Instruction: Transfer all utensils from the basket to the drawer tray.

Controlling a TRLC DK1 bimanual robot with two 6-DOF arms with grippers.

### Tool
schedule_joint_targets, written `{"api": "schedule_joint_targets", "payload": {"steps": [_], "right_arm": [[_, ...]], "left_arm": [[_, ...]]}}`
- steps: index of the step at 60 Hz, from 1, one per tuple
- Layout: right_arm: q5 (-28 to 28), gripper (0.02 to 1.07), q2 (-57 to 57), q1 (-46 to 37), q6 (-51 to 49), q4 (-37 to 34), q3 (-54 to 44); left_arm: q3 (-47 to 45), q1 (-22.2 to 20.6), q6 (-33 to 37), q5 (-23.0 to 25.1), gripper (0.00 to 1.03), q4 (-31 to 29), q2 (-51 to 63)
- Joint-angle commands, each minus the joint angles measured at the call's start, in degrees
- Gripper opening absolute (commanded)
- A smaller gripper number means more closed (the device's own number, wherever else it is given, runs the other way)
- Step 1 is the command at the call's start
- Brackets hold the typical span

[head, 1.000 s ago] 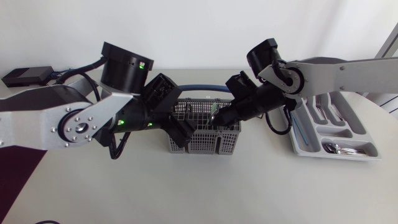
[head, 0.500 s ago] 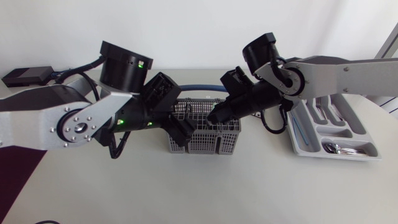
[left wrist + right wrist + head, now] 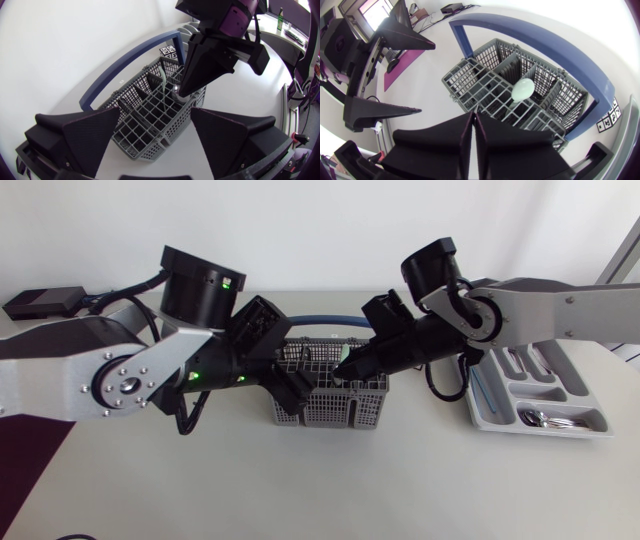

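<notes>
basket [image 3: 335,408]: grey mesh with a blue arched handle [image 3: 320,321], standing mid-surface between the two arms. Dividers split it into several cells.
in the basket: the right wrist view shows one pale spoon [image 3: 522,90] standing bowl-up in a middle cell. A metal spoon also stands in the basket, its bowl at the right claw's tips.
tray [image 3: 560,431]: grey drawer tray, well apart from the basket and under the right arm.
in the tray: spoons [image 3: 545,418] lie in the near cross compartment. More cutlery [image 3: 515,360] lies in the long compartments.
left claw [image 3: 156,112]: spread wide at the basket's end, with the near corner of the basket [image 3: 150,145] between its fingers. It grips nothing.
right claw [image 3: 474,114]: reaching the top of the basket [image 3: 465,75] from the right, on the side away from the handle, with only a thin slit between its fingers. The pale spoon stands just ahead of the tips.
hard to make out: whether the right claw's tips touch the metal spoon. The spoon's stem is hidden by mesh and fingers.
cut off: the right arm hides the far part of the tray. In the head view both claws cover much of the basket's inside.
surface [image 3: 300,490]: pale, with a black box [image 3: 40,302] at its far left corner.
</notes>
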Motion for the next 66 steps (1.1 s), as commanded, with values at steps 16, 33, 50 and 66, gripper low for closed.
{"api": "schedule_joint_targets", "payload": {"steps": [16, 33, 50, 66], "right_arm": [[-5.97, 0.08, -4.56, -3.77, -0.19, -1.56, 0.65], [-15.38, 0.08, -8.78, -7.90, -0.01, -5.86, 3.37], [-19.42, 0.08, -18.19, -11.94, -0.10, -10.35, 4.16], [-20.56, 0.08, -24.43, -25.04, -6.95, -20.98, 3.02]], "left_arm": [[-1.88, -0.30, 0.30, -0.43, 0.99, 0.60, 0.19], [-1.44, -0.30, 0.30, -0.43, 0.99, 0.69, 0.80], [0.41, -0.04, 0.21, -0.43, 0.99, 1.48, 2.82], [2.87, -1.44, 0.47, -0.43, 0.99, 2.80, 4.67]]}}
